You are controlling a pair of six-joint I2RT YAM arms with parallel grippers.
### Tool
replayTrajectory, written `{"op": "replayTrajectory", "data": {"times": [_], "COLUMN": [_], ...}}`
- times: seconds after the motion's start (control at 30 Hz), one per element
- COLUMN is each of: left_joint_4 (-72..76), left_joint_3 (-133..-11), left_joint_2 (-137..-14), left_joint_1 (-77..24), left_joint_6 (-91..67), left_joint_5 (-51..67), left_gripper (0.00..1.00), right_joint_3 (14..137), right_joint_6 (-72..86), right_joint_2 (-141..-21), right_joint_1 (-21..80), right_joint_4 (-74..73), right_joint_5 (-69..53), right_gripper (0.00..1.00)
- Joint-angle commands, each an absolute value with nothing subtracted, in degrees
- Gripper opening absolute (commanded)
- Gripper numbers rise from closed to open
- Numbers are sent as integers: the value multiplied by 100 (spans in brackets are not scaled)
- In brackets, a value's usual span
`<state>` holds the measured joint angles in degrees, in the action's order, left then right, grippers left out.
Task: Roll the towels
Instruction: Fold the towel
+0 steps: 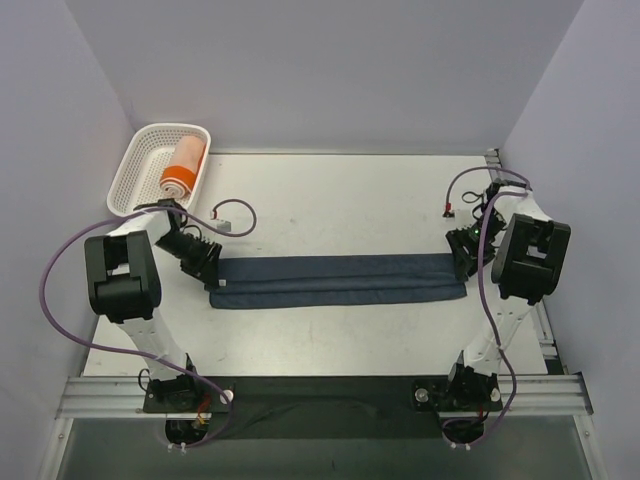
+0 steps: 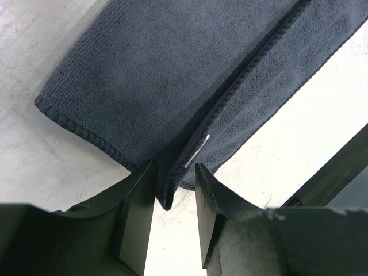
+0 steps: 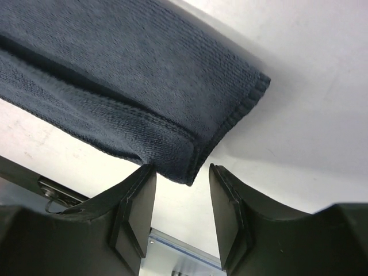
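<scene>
The left arm (image 1: 125, 275) is reaching forward and inward from its base, and the left gripper (image 1: 205, 263) is pointing down at the left end of the navy towel (image 1: 340, 280). We are seeing its 2 fingers (image 2: 138, 201) standing partly apart, straddling the towel's folded end edge without clamping it. The right arm (image 1: 530, 255) is bending inward likewise, and the right gripper (image 1: 462, 255) is sitting at the towel's right end. Its jaws are also partly apart, with the towel corner just between the tips, not pinched.

The navy towel is lying flat on the table (image 1: 340, 190) as 1 long folded strip between the 2 grippers. The orange towel (image 1: 182, 168) is lying rolled in the white basket (image 1: 128, 185) at the far left corner.

A small white tag (image 2: 196, 150) is sticking out of the fold; we are reading no text on it.
</scene>
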<state>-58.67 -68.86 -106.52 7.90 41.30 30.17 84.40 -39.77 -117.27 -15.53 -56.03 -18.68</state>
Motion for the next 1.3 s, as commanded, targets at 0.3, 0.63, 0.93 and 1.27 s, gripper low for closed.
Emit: {"op": "replayTrajectory", "data": {"times": [0.3, 0.63, 0.93, 1.27], "left_joint_4": [-6020, -6021, -6012, -6029], "left_joint_3": [-7427, -7462, -7471, -7365], "left_joint_2": [-10591, -10687, -10802, -10749], "left_joint_1": [668, 580, 510, 483], "left_joint_6": [4342, 4324, 4307, 4351], "left_joint_5": [2971, 2997, 2953, 2804], "left_gripper": [47, 47, 47, 43], "right_joint_3": [9184, 9238, 9176, 8956], "right_joint_6": [-4219, -4192, -4131, -4192], "right_joint_2": [-11856, -12138, -12445, -11980], "right_joint_1": [-1266, -1090, -1055, -1090], "right_joint_4": [-6099, -6144, -6108, -6152], "right_joint_5": [-1415, -1433, -1292, -1380], "right_gripper": [49, 40, 36, 19]}}
